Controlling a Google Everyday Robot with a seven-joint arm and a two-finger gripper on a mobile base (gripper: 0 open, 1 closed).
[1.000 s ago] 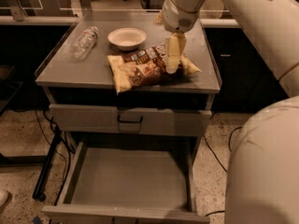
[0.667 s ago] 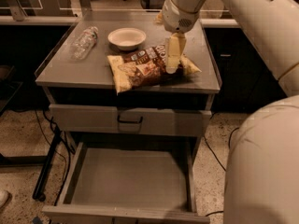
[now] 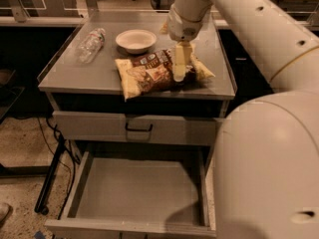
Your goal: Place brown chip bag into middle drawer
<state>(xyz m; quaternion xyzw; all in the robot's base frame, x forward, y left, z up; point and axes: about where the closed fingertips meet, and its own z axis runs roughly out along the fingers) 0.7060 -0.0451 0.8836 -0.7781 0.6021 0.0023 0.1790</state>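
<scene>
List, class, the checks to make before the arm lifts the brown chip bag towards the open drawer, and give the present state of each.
1. Middle drawer pulled out: ok.
2. Nothing lying on its floor: ok.
3. Gripper down on the brown chip bag, at the bag's right half: not yet.
4. Firm hold on the bag: cannot tell.
5. Water bottle lies well apart from the bag: ok.
6. White bowl sits close behind the bag; room for the lift: cannot tell.
</scene>
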